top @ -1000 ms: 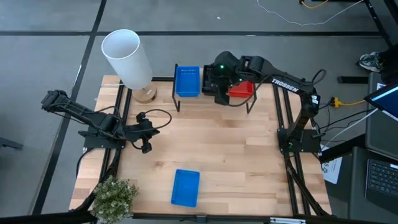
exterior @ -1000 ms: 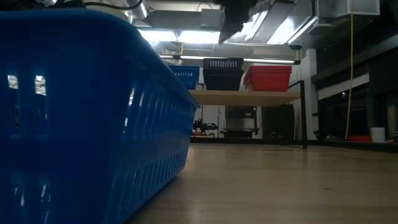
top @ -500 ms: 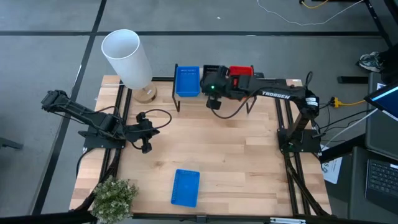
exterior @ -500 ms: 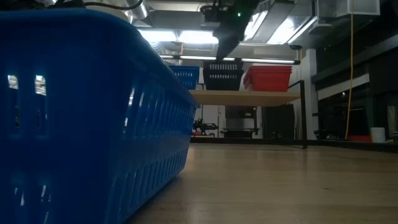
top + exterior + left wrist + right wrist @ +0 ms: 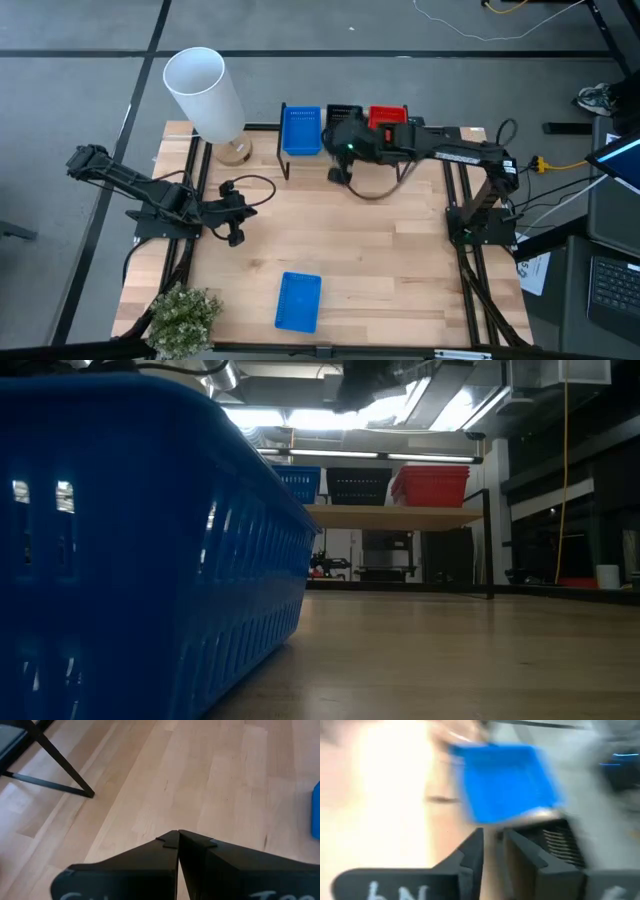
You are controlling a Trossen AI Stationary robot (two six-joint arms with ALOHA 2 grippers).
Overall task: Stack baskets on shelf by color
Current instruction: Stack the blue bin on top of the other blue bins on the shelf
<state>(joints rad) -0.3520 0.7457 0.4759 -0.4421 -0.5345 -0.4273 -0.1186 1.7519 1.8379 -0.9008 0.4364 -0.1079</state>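
High view: white tube [image 5: 205, 92] and plant [image 5: 183, 315] flank the counter [image 5: 380, 260]; right tool [image 5: 340, 172], narrowly parted and empty, is still by the shelf's black basket [image 5: 344, 111].

Shelf [image 5: 425, 160] at top centre of high view, light wood top on thin black legs. On it, side by side: blue basket [image 5: 302, 130] left, black basket [image 5: 343, 113] middle, red basket [image 5: 388, 116] right. Another blue basket [image 5: 298, 300] lies flat on the tabletop, bottom centre, open side up.

table [image 5: 400, 260] is holding one blue basket [image 5: 298, 301] | shelf [image 5: 300, 160] is holding blue, black, red baskets [image 5: 345, 118]
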